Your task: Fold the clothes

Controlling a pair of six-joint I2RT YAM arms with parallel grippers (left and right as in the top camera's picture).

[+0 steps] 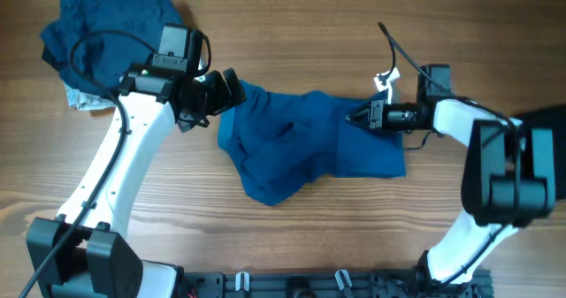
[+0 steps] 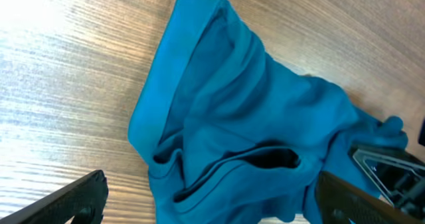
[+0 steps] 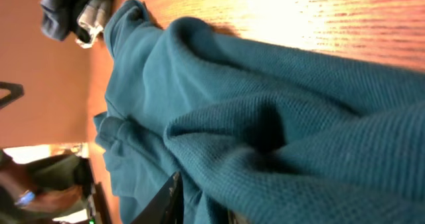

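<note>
Your left arm (image 1: 124, 156) rises from its base at the near left corner and slants up and inward, then bends at the wrist to point mostly down. Your left gripper (image 1: 232, 89) hangs well above the table, pointing mostly down, and in the wrist view its 2 fingers (image 2: 73, 199) sit at the far corners, spread wide.

Your right arm (image 1: 495, 170) stands up from the near right base, folds at the elbow and reaches left with the forearm level. Your right gripper (image 1: 358, 117) tapers to a closed point pinched on the cloth (image 1: 301, 139). Only 1 finger (image 3: 166, 197) shows in its wrist view.
</note>
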